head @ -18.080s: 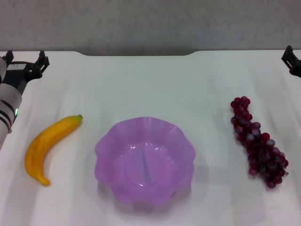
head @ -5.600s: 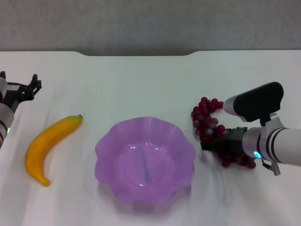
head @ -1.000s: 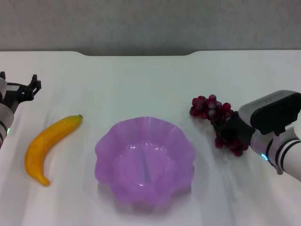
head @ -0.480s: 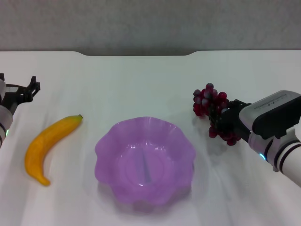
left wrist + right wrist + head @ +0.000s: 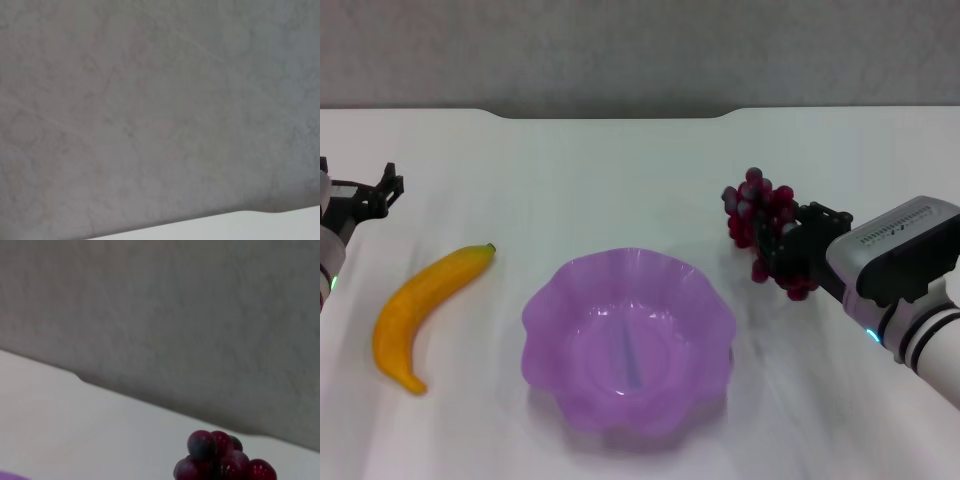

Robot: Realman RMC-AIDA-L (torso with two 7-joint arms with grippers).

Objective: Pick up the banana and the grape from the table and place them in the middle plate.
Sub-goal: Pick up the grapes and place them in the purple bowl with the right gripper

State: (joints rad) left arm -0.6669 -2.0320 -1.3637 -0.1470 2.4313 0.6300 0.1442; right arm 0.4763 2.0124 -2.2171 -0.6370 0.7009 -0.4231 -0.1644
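Note:
The dark red-purple grape bunch (image 5: 763, 225) hangs in my right gripper (image 5: 798, 252), which is shut on it and holds it above the white table (image 5: 620, 180), just right of the purple scalloped plate (image 5: 550, 300). The top of the bunch also shows in the right wrist view (image 5: 220, 460). The orange-yellow banana (image 5: 420, 310) lies on the table left of the plate. My left gripper (image 5: 375, 195) is parked at the far left edge, above the banana.
A grey wall (image 5: 640, 50) runs behind the table's far edge. The left wrist view shows only that wall (image 5: 160, 100) and a strip of table.
My right gripper has lifted the grape bunch higher and carried it slightly left toward the plate. The left arm has moved slightly down, and the banana has not moved.

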